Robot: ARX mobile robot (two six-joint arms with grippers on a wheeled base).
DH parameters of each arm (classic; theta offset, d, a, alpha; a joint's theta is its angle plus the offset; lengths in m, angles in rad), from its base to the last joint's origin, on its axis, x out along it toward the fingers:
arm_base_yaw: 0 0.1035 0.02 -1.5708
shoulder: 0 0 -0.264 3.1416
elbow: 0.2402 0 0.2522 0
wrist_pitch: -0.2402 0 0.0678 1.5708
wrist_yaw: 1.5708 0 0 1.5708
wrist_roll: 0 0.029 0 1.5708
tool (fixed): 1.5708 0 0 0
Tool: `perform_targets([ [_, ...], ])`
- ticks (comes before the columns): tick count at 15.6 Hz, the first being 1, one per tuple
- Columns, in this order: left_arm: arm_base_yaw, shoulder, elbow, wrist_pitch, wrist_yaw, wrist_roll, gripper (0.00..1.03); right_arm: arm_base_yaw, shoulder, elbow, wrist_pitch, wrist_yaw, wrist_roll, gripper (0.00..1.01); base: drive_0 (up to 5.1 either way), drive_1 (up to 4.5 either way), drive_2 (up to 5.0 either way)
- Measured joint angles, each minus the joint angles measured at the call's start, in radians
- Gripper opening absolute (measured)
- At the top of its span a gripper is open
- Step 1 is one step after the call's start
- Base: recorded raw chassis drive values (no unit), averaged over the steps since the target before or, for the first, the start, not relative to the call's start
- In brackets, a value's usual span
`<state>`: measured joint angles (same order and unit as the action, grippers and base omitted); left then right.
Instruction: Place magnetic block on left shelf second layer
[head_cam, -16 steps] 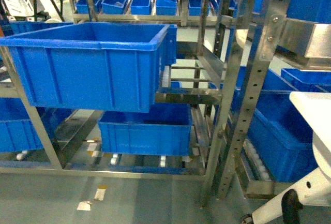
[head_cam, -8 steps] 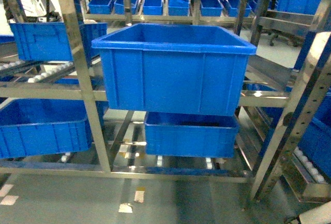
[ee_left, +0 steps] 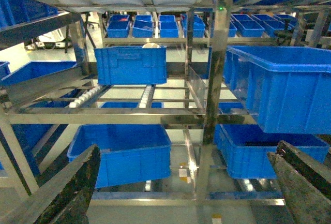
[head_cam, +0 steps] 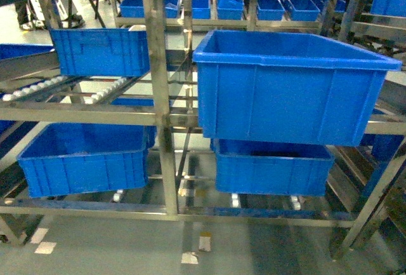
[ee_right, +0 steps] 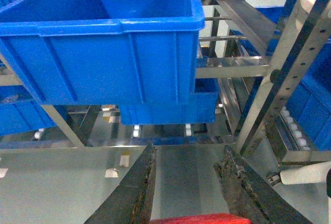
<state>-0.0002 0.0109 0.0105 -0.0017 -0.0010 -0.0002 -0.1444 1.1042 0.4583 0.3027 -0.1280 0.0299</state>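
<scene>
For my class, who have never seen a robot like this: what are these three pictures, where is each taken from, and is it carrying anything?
This is a wheeled robot with two arms, facing steel racks of blue crates. The head camera looks forward at the large blue crate on a rack level. The other two cameras sit on the wrists. The left gripper is open and empty, its dark fingers wide apart. The right gripper holds the red magnetic block, just visible at the picture's bottom edge.

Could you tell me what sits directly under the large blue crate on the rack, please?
A smaller blue crate sits under the large blue crate; its inside is hidden.
</scene>
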Motion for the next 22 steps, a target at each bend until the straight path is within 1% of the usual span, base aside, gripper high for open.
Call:
perform_targets([
  [1,0.000,0.000,0.000,-0.007,-0.006,0.000,0.98,0.002,-0.002,0.000,0.007,-0.006,0.000,0.32,-5.0,2.48,2.5],
  [6,0.000,0.000,0.000,-0.002,0.000,0.000,0.98,-0.001,-0.007,0.000,0.002,0.002,0.000,0.32,-5.0,2.48,2.5],
  [22,0.000,0.000,0.000,-0.004,0.001,0.000,0.98,0.000,0.000,0.000,0.003,-0.001,0.000,0.32,-5.0,2.48,2.5],
])
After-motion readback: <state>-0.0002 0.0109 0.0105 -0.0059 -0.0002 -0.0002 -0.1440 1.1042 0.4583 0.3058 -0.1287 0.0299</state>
